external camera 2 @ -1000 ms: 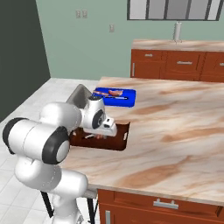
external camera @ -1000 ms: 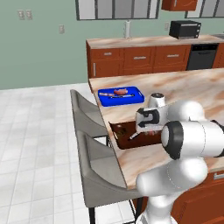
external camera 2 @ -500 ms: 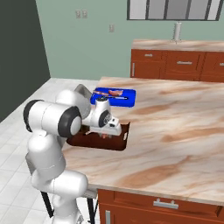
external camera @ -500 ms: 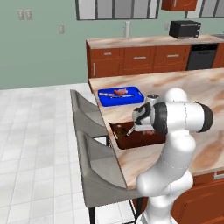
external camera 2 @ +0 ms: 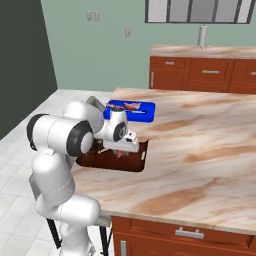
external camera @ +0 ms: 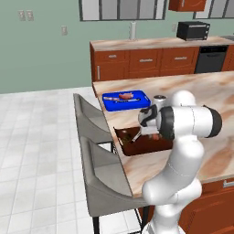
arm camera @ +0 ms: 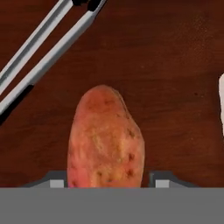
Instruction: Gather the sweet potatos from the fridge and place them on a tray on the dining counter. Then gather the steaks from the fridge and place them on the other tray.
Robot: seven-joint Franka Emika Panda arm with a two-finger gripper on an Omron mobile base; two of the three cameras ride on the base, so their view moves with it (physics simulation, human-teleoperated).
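Observation:
A sweet potato (arm camera: 105, 140), orange-red and oblong, lies on the dark brown tray (arm camera: 175, 65). My gripper (arm camera: 107, 183) is low over it, with a fingertip on each side and a thin gap at each, so it is open. In the base views the gripper (external camera: 147, 131) hangs over the brown tray (external camera: 137, 147) on the dining counter (external camera: 210, 91). A steak (external camera: 125, 96) lies on the blue tray (external camera: 137, 104) just beyond. The fridge is out of view.
Grey tongs (arm camera: 48, 39) lie on the brown tray's upper left in the hand view. Two grey stools (external camera: 96, 123) stand along the counter's left edge. Wall counters with a microwave (external camera: 193, 30) run along the back. The right base view has wide bare counter top (external camera 2: 200, 140).
The arm's elbow has swung up and over while the hand stayed low over the brown tray. The fingers have spread apart from the sweet potato.

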